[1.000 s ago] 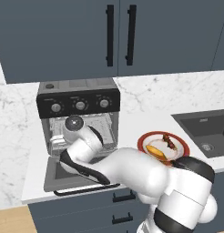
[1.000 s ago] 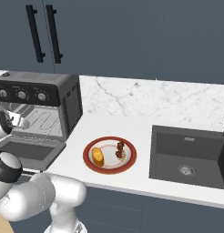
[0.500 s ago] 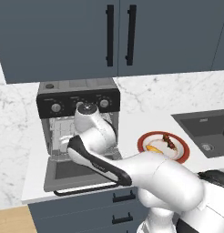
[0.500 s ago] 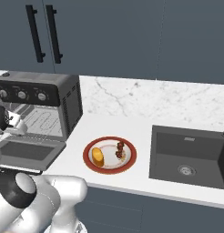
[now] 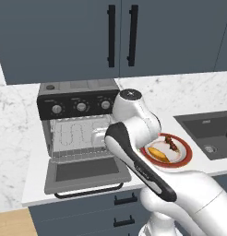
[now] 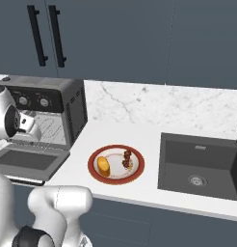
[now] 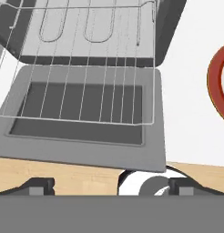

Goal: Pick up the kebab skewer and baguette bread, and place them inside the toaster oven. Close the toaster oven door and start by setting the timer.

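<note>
Hovering my empty, spread gripper [image 7: 109,186] over the toaster oven door [image 7: 84,132]; next I swing toward the kebab skewer [image 6: 126,158] at three o'clock.

I'm working in a home kitchen. Dark blue-grey wall cabinets [image 5: 110,37] with black bar handles hang at twelve o'clock, above a white marble backsplash [image 6: 154,103]. The white counter [image 6: 139,193] carries a toaster oven [image 5: 80,103] at about eleven o'clock, its door [image 5: 85,170] dropped open and a wire rack [image 7: 82,68] showing inside. At two o'clock a dark sink [image 6: 200,166] is sunk into the counter, and a red-rimmed plate [image 6: 115,165] of food sits between oven and sink. Drawer fronts [image 5: 120,207] run below the counter.
</note>
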